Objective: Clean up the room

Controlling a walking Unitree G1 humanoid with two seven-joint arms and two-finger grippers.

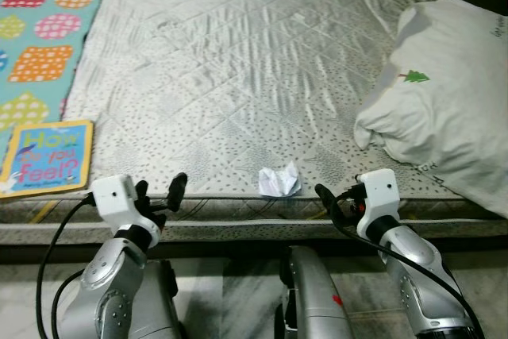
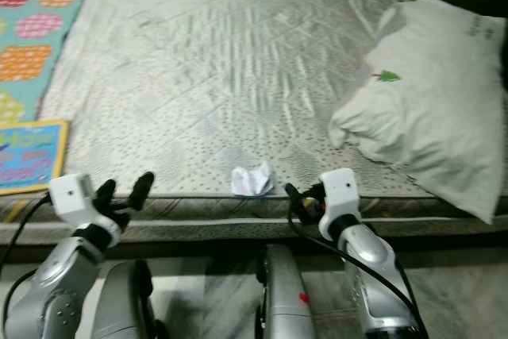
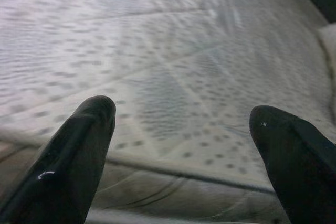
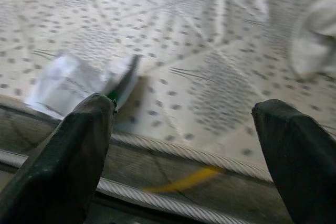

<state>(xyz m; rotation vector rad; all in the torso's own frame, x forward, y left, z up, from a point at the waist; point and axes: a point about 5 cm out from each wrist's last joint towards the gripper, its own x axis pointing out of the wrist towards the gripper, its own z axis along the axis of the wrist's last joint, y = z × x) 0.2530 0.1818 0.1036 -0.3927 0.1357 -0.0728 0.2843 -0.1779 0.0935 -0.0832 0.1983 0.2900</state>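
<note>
One crumpled paper (image 1: 279, 181) lies between two spread-fingered grippers, left (image 1: 159, 194) and right (image 1: 333, 203), beside one book (image 1: 46, 156) reading "How do you feel?"

Bedding and floor covering
Grey quilted mattress (image 1: 238, 77) ahead of both grippers; white pillow (image 1: 444, 101) with a small green tree mark beyond the right one; patterned play mat (image 1: 48, 29) beyond the left.

Bare mattress (image 1: 238, 61) lies open between pillow (image 1: 452, 109) and book (image 1: 46, 156), around the crumpled paper (image 1: 279, 181).
</note>
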